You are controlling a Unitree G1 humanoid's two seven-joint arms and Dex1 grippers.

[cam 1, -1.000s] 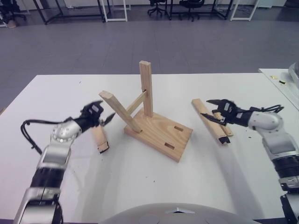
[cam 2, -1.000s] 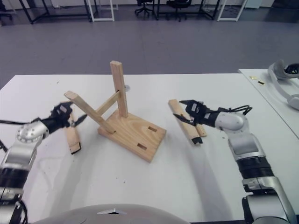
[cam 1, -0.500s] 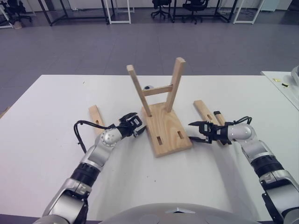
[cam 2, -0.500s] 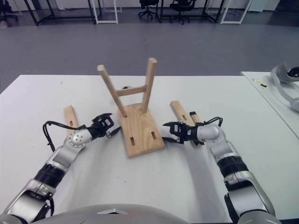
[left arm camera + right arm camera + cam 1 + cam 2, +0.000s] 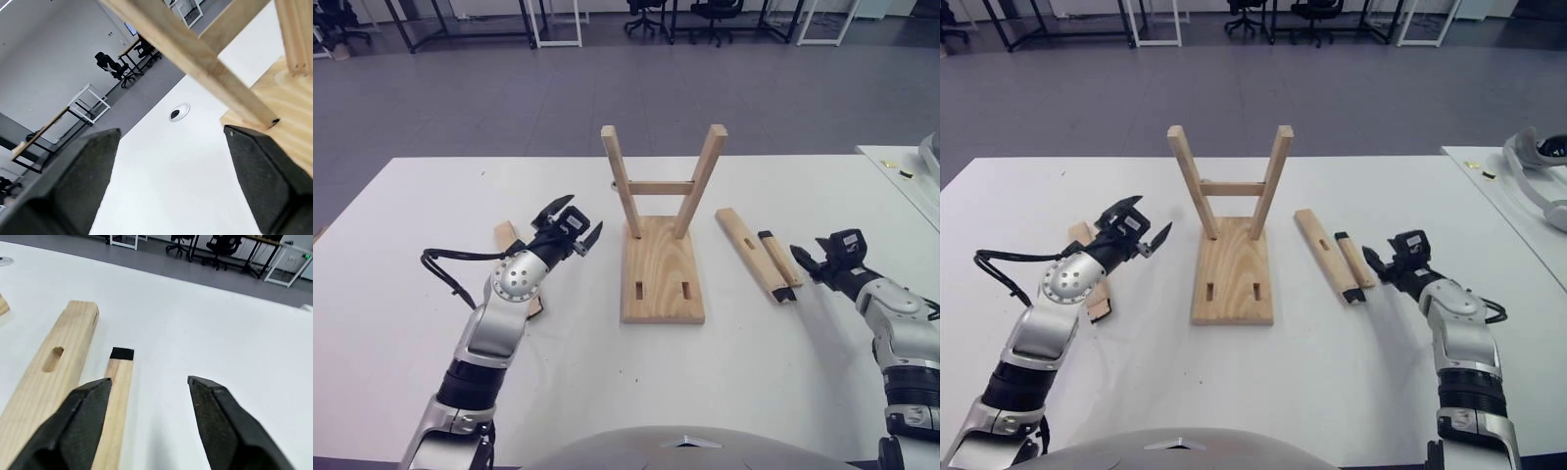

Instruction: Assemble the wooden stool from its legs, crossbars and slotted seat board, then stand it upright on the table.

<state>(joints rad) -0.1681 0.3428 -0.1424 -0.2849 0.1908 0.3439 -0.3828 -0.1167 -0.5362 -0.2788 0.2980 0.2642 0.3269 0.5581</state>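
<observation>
Now the seat board [image 5: 663, 269] lies flat at mid-table, turned square to the robot from its slant half a second ago, with its fitted legs [image 5: 621, 186] and joining crossbar [image 5: 663, 187] standing at the far end. Both arms have drawn off its edges. The left gripper [image 5: 578, 221], jaws spread, hangs well apart to the board's left, and the right gripper [image 5: 148, 382], jaws also spread, sits just right of the loose crossbar [image 5: 777, 264] and loose leg [image 5: 747, 251], toward the table's [image 5: 773, 392] right edge.
</observation>
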